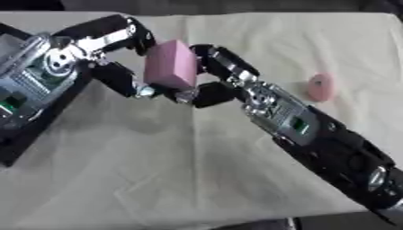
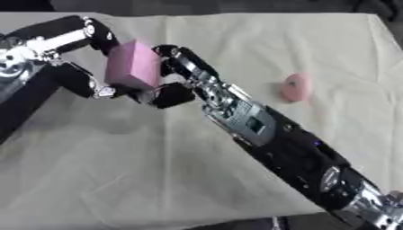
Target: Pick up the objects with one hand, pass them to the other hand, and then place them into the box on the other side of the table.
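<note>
A pink block (image 1: 171,64) is held above the cloth-covered table (image 1: 197,170), left of centre. My left hand (image 1: 87,49) comes in from the left; its fingers curl over the block's top left corner and its thumb (image 1: 119,81) reaches under the bottom edge. My right hand (image 1: 229,72) reaches in from the lower right, with fingers curled against the block's right side and its thumb (image 1: 208,95) under the lower corner. Both hands touch the block. A small pink round thing (image 1: 320,86) lies on the cloth to the right.
A dark flat shape (image 2: 24,110) lies under my left arm at the table's left edge; I cannot tell what it is. The table's far edge runs along the top, its front edge along the bottom.
</note>
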Robot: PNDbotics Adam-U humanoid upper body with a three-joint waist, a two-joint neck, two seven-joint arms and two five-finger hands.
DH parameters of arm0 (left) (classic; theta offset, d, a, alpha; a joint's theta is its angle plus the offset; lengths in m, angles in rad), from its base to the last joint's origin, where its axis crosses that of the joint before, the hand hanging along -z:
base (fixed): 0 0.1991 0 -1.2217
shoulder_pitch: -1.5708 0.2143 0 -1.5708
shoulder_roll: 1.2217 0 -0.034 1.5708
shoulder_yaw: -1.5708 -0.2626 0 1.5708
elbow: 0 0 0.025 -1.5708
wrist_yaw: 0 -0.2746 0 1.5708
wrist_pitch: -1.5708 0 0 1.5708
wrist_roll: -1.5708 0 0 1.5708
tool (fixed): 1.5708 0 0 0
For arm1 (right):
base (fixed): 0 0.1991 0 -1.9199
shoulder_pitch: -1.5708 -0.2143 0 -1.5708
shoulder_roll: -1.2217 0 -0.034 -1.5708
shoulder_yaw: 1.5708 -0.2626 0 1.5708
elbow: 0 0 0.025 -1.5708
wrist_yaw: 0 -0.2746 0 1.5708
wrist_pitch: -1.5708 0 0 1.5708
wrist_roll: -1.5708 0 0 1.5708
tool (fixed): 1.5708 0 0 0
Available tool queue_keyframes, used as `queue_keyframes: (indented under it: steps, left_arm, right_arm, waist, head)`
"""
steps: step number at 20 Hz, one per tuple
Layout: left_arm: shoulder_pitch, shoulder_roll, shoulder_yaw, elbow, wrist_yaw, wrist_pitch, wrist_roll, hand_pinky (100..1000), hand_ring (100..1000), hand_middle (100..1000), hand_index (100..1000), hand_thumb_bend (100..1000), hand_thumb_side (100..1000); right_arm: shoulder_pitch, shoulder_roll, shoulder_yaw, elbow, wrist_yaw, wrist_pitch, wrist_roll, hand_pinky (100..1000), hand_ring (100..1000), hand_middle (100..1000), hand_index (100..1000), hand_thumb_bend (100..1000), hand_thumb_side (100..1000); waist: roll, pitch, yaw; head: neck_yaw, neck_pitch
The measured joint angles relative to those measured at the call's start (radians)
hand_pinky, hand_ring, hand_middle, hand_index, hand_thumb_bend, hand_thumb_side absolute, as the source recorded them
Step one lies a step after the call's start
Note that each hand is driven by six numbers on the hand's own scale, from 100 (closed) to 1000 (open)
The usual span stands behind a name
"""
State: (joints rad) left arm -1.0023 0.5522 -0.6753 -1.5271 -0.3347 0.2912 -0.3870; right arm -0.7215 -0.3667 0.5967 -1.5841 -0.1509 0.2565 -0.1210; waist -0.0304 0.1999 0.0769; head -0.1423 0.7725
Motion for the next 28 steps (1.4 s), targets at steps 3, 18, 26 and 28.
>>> queue_keyframes:
  steps: [3,18,26,28]
  left_arm:
    - [0.0,0.0,0.0,0.0,0.0,0.006,0.005,780,666,580,431,235,209]
    - [0.009,0.005,0.001,0.0,0.003,0.037,0.026,766,645,543,400,239,157]
    - [0.022,0.027,0.008,-0.007,0.016,0.043,0.023,765,644,539,397,237,154]
    - [0.028,0.035,0.008,-0.007,0.018,0.045,0.023,765,644,538,396,236,154]
  right_arm:
    - [0.001,0.0,-0.004,-0.001,0.014,-0.003,0.01,800,686,761,714,530,141]
    - [0.011,-0.002,-0.005,-0.008,0.059,-0.002,0.006,818,739,818,831,503,374]
    - [0.018,-0.003,-0.004,-0.009,0.065,0.001,-0.001,824,752,832,848,573,454]
    - [0.018,-0.004,-0.005,-0.01,0.072,-0.001,-0.001,825,755,835,851,580,453]
  waist:
    - [0.0,0.0,-0.001]
    - [0.0,0.0,-0.001]
    - [0.0,0.0,-0.001]
    - [0.0,0.0,0.0]
  head:
    - [0.0,0.0]
    - [0.001,0.0]
    - [0.002,0.0]
    - [0.003,0.0]
